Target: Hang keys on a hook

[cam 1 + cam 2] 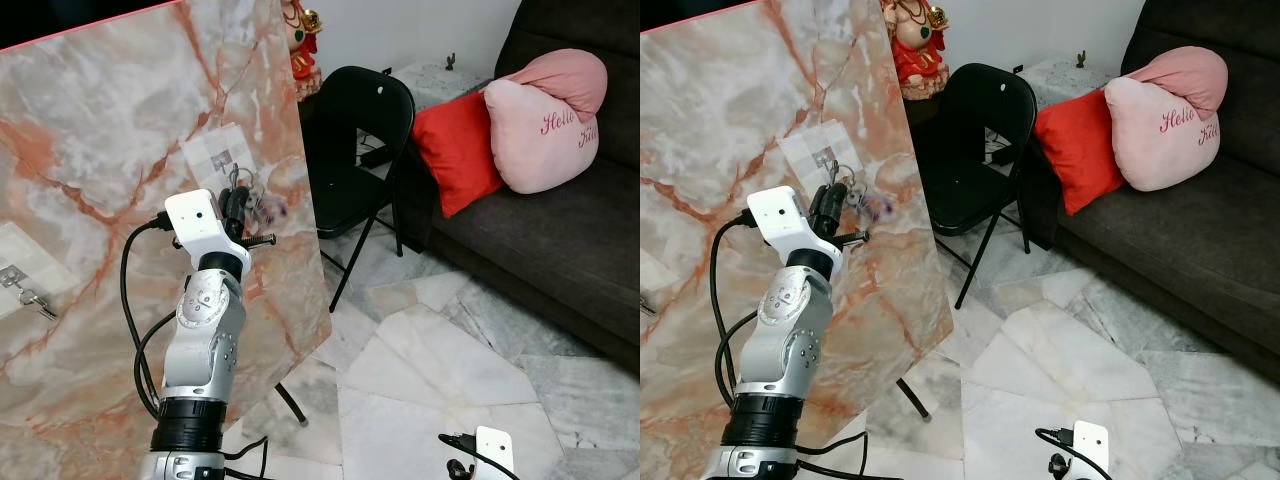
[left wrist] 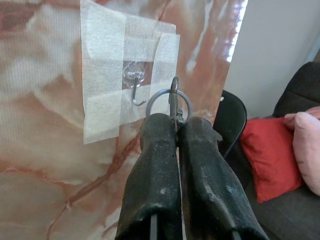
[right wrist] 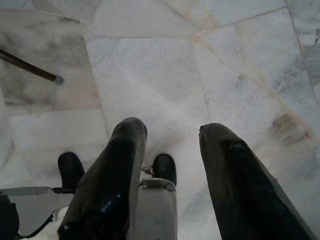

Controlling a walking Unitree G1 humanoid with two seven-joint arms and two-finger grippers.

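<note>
My left gripper (image 2: 177, 120) is shut on the key ring (image 2: 169, 101), holding it up against the marble-patterned board (image 1: 90, 150). The ring sits just beside a small metal hook (image 2: 135, 90) fixed under a patch of white tape (image 2: 107, 65). It is not on the hook. In the left eye view the keys (image 1: 255, 200) dangle by the fingertips, close to the taped hook (image 1: 222, 157). My right gripper (image 3: 170, 135) hangs low over the floor, open and empty.
A second taped hook with a key (image 1: 30, 295) is at the board's left. A black folding chair (image 1: 350, 150) stands right behind the board's edge. A dark sofa (image 1: 560, 230) holds red (image 1: 455, 150) and pink (image 1: 545, 125) cushions. Marble floor tiles (image 1: 430, 360) spread out below.
</note>
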